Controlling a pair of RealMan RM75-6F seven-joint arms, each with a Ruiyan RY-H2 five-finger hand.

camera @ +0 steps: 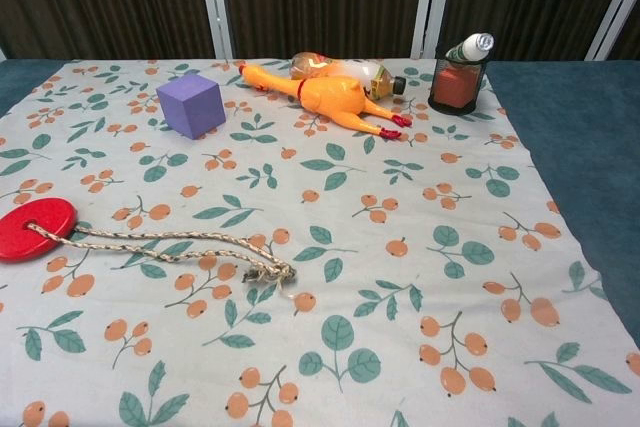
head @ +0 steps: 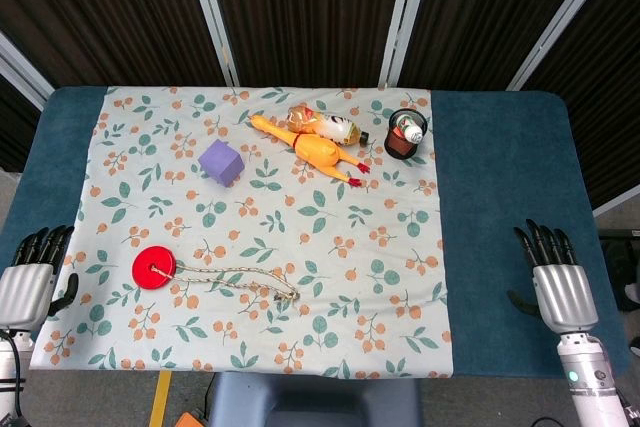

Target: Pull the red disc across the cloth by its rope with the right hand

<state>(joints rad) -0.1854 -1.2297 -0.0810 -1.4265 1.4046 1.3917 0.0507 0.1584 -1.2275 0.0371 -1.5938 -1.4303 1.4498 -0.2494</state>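
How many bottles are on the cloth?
2. One bottle lies on its side at the far edge, behind the rubber chicken. A smaller bottle stands tilted in the black mesh cup to its right.

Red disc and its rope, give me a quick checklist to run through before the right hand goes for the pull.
1. Right hand empty, fingers apart: ok, it hovers at the table edge over the blue cover.
2. Rope attached to the red disc: ok, it runs through the disc's centre hole.
3. Rope's knotted free end reachable: ok, it lies bare on the cloth, pointing toward the right hand.
4. Pull path free: ok, the purple cube and rubber chicken sit farther back.
5. Left hand out of the way: ok, off the cloth's left edge.
6. Cloth lying flat: ok.
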